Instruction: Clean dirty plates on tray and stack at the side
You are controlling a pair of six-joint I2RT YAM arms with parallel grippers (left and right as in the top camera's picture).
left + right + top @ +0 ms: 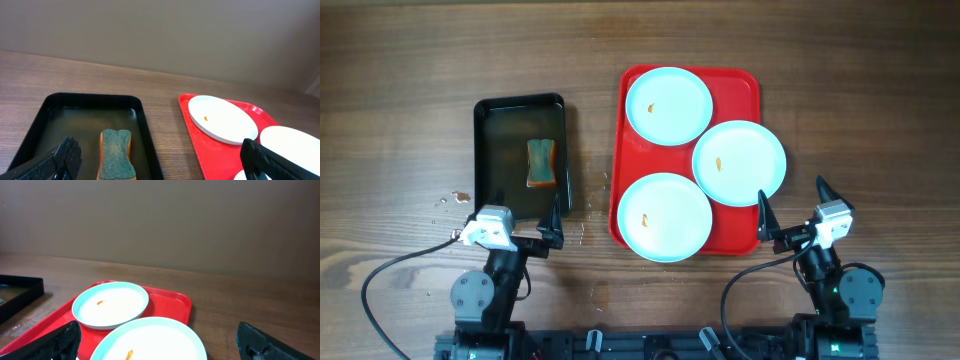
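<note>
Right of centre on the counter (400, 80), the red tray (745, 85) carries all three plates (668, 105), each with an orange smear at centre; the middle one juts past the tray's right rim. Left of it, apart, a black tray (485, 150) holds liquid and a sponge (541, 163). Left jaws and right jaws both spread wide, empty, by the near edge.

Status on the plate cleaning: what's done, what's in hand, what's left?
Done: nothing visible. The far plate, right plate and near plate all sit on the red tray, each with an orange smear. None is stacked at the side.
In hand: nothing. The left gripper and right gripper are open and empty, and the sponge lies in the black tray.
Left: wiping and stacking all three.
</note>
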